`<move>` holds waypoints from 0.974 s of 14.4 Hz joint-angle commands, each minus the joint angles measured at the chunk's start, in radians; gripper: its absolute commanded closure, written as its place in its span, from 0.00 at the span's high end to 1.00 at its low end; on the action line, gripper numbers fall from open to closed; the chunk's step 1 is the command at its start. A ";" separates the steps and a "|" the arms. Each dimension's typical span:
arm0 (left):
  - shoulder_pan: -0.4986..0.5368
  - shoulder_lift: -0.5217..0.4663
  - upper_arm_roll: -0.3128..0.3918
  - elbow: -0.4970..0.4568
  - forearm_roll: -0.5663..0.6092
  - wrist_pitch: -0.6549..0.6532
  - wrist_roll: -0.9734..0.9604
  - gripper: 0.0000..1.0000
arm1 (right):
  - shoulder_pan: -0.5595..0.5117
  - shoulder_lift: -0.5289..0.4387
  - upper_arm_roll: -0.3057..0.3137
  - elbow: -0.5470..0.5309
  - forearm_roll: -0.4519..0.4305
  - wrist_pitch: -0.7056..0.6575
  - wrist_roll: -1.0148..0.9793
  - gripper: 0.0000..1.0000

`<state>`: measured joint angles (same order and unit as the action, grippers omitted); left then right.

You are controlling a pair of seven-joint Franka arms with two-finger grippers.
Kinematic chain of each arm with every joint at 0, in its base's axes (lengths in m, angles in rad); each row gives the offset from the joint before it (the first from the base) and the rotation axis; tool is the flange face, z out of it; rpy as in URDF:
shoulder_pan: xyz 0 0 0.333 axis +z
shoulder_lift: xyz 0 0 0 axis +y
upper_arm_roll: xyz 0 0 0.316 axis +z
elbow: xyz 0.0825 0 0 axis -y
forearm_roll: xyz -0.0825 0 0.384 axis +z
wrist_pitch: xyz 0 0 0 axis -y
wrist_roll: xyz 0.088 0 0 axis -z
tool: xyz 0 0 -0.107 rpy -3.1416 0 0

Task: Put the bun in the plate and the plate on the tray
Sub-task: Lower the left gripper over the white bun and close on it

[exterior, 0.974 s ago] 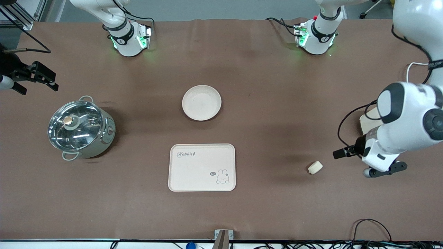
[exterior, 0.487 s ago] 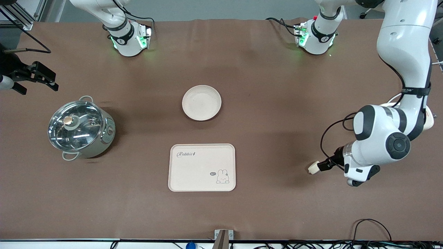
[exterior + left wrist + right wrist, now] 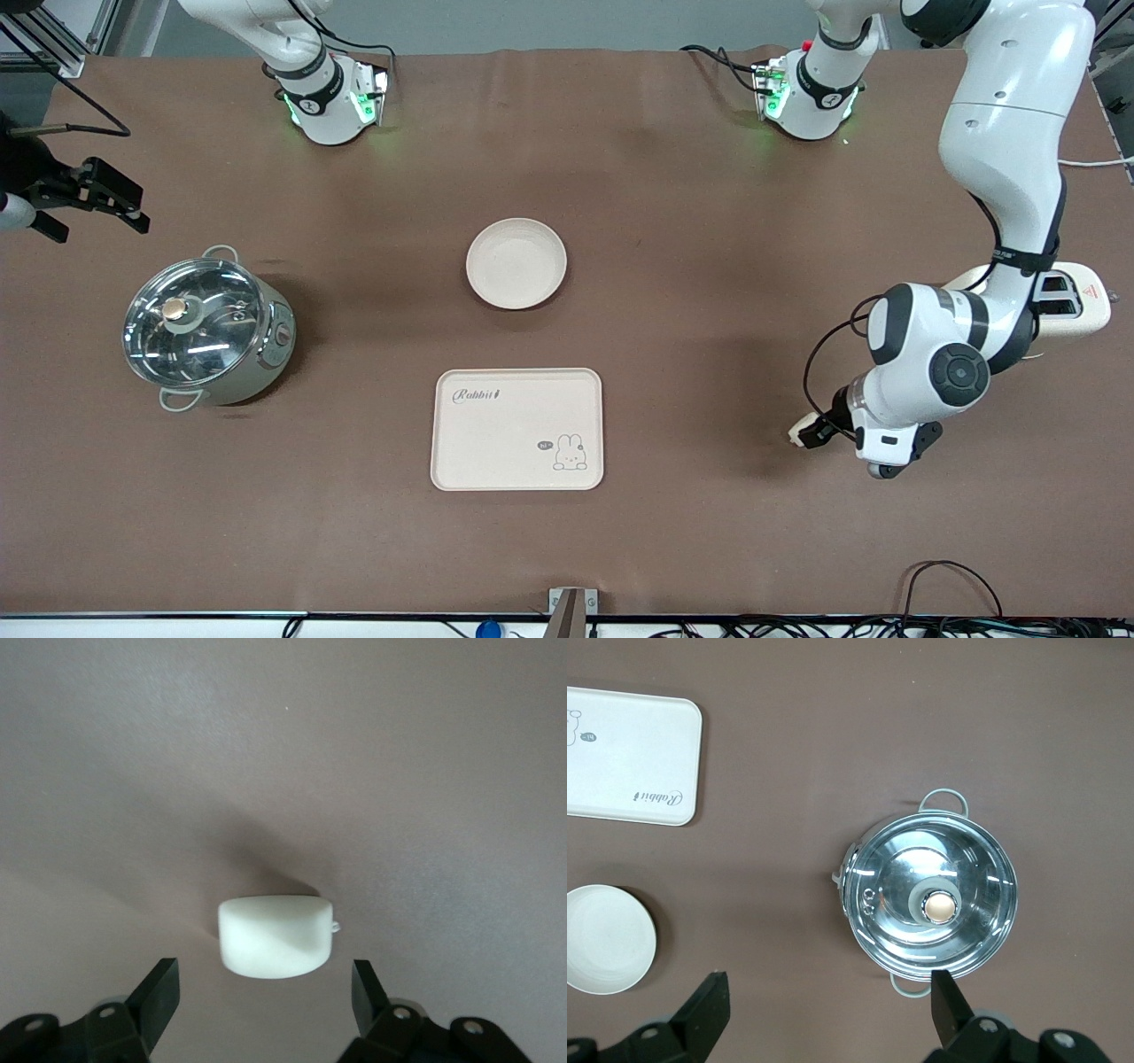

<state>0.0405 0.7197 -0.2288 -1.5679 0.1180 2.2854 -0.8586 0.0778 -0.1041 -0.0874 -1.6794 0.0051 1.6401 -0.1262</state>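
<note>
The bun lies on the brown table toward the left arm's end, level with the tray. My left gripper is low at the bun and open. In the left wrist view the bun sits just ahead of the gripper, with one finger on each side and no touch. The plate stands empty at the table's middle, farther from the front camera than the tray. My right gripper waits open, high at the right arm's end of the table.
A steel pot with a glass lid stands toward the right arm's end; the right wrist view shows it with the tray and the plate. A cream toaster stands at the left arm's end, partly hidden by the arm.
My left arm has swung in toward the bun, and its gripper has come from beside the bun to right at it. The bun, the plate, the tray and the right arm have not moved.
</note>
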 commanded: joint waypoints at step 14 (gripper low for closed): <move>-0.010 0.041 0.005 -0.006 0.023 0.057 -0.054 0.18 | 0.008 -0.011 -0.005 -0.006 -0.004 -0.002 0.013 1.00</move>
<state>0.0404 0.7742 -0.2255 -1.5680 0.1182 2.3517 -0.8935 0.0780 -0.1041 -0.0870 -1.6794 0.0051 1.6396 -0.1262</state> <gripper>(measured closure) 0.731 0.000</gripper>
